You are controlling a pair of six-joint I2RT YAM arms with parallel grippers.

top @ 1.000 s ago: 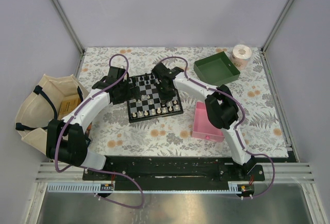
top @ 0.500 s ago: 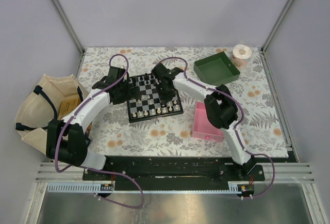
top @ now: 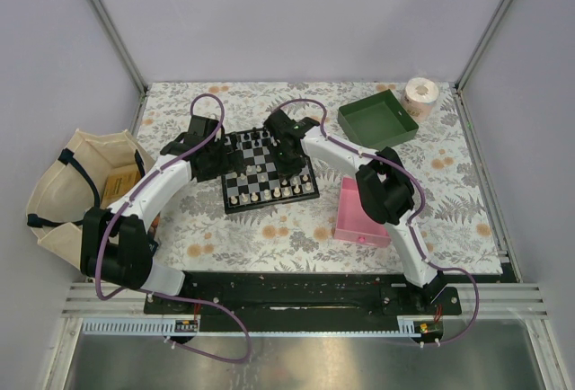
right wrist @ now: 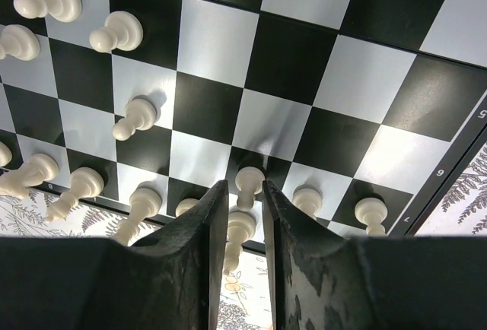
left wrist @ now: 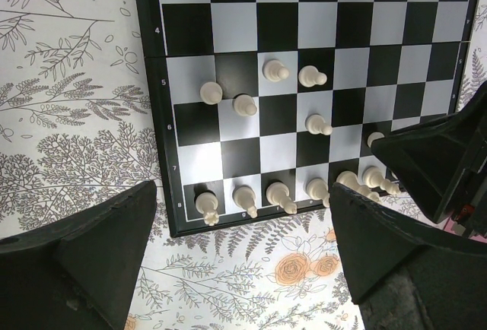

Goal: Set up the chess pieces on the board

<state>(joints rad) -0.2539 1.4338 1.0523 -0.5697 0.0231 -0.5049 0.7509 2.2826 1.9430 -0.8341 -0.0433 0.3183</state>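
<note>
The board [top: 256, 181] lies mid-table, and also shows in the wrist views [left wrist: 236, 52] [right wrist: 289, 60]. Cream-white chess pieces [top: 269, 194] line its near edge; several pawns [left wrist: 275, 70] stand further in. Dark pieces [top: 243, 144] stand at its far side. My right gripper [right wrist: 243, 193] [top: 289, 160] is low over the board's right part, its jaws parted a little around a white pawn [right wrist: 248, 181] that stands on a black square. My left gripper [left wrist: 243, 193] [top: 216, 153] hovers at the board's left edge, open wide and holding nothing.
A pink tray [top: 346, 219] lies right of the board. A green tray [top: 406, 131] and a roll of white paper sit at the back right. A cream cloth bag [top: 54, 194] hangs off the table's left side.
The right jaws have parted slightly around the white pawn. Neither arm has visibly moved in the top view.
</note>
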